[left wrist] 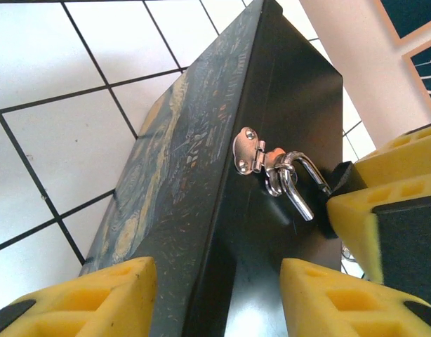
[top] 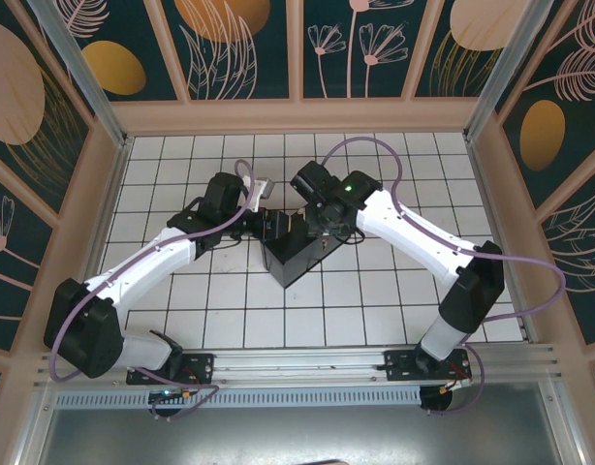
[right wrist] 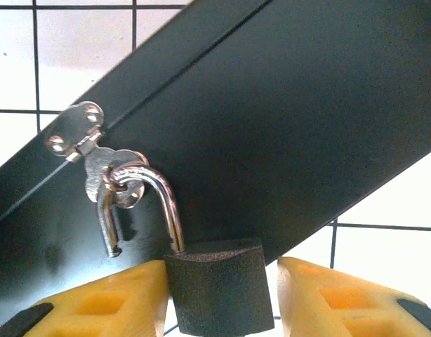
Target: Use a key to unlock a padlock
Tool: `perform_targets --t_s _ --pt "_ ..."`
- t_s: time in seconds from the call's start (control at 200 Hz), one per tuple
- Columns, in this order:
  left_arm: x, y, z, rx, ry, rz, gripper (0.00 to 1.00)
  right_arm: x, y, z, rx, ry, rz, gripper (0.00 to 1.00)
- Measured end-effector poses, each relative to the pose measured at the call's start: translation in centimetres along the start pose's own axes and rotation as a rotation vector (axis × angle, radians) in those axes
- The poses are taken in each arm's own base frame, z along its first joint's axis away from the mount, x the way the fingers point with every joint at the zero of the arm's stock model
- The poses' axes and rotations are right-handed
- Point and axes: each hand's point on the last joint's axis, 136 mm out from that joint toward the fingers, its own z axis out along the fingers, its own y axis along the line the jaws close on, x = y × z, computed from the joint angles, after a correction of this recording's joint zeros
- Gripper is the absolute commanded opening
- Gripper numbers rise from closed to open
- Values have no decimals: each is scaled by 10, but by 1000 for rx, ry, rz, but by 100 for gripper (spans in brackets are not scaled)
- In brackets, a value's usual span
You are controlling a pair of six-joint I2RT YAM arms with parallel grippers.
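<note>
Two white arms are reaching in from their bases at the near edge of a white tiled table (top: 181, 310), meeting at a dark box (top: 296, 260) sitting near the table's middle. From the left wrist, the left gripper (left wrist: 219, 281) is holding its yellow fingers (left wrist: 82, 298) wide apart, straddling the box's edge where the painted lid meets the black side; whether they are touching it is unclear. From the right wrist, the right gripper (right wrist: 221, 270) is closing around the padlock's dark body, just off the box's side. The shackle (right wrist: 168, 200) is standing open: one leg is sitting in the body, the other is hanging free, and the bend is hooking through the silver hasp (right wrist: 89, 144) on the box. Beyond the box, tiles are running to the far edge.
</note>
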Motion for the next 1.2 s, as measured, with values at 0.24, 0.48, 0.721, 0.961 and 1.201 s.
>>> perform_targets --t_s 0.24,0.48,0.721,0.961,1.201 --pt "12 -2 -4 26 18 4 49 0 0 0 -23 11 0 25" --pt "16 -8 -6 62 26 11 48 -2 -2 1 -35 23 12 16" --pt "19 -25 -5 147 42 -12 48 -16 -13 4 -49 15 77 8" --pt "28 -47 -3 221 78 2 47 -41 -11 10 -61 -21 123 4" --pt "33 -55 -1 244 88 -1 48 -58 8 10 -150 -72 156 3"
